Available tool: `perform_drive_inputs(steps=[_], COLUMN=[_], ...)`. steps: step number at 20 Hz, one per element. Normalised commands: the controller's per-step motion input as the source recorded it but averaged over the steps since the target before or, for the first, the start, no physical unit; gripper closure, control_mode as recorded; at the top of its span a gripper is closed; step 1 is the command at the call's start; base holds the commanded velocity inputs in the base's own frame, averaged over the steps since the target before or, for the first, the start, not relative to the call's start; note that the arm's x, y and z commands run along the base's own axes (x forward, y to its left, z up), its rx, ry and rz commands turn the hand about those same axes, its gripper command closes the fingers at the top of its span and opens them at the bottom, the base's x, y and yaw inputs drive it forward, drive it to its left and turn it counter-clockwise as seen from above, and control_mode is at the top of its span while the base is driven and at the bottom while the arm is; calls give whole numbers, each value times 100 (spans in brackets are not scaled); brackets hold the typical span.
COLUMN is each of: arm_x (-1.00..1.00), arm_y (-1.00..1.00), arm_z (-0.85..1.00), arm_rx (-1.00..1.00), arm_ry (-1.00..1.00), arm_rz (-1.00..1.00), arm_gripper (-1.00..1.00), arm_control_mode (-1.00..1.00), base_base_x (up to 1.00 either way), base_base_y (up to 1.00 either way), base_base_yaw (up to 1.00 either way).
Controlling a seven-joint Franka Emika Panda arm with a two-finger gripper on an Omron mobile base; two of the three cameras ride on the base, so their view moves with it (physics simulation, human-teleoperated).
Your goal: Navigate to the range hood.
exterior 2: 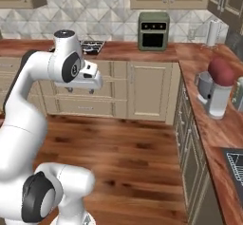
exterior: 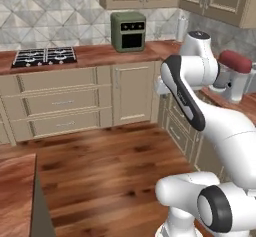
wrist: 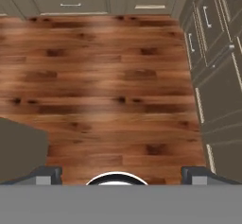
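Wood floor point(wrist: 108, 76) fills most of the hand view, w/ the gripper point(wrist: 118, 173) at bottom edge, fingertips point(wrist: 47, 173) wide apart, nothing between them, so open and empty. Range hood: can't make it out in these frames; judging by the hob point(exterior: 45, 56) at upper left of the left base view, it should hang above that, past the top edge. Task looks partway at best: base sits mid-floor, hob well off to the left, olive oven point(exterior: 128, 31) nearer centre. Left to do: drive fwd and left toward the hob. Room: broad open floor ahead. Edges to mind: island corner point(exterior: 20, 181) at lower left, right-hand counter point(exterior 2: 213, 124) w/ stand mixer near the arm.
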Motion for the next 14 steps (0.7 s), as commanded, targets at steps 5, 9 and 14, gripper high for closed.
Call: perform_drive_inputs(steps=[5, 9, 14], arm_x=[0, 0, 0], arm_y=[0, 0, 0], arm_z=[0, 0, 0], arm_rx=[0, 0, 0], arm_ry=[0, 0, 0], arm_rz=[0, 0, 0], arm_gripper=[-100, -100, -100], arm_control_mode=[100, 100, 100], base_base_x=[100, 100, 100], base_base_y=[0, 0, 6], base_base_yaw=[0, 0, 0])
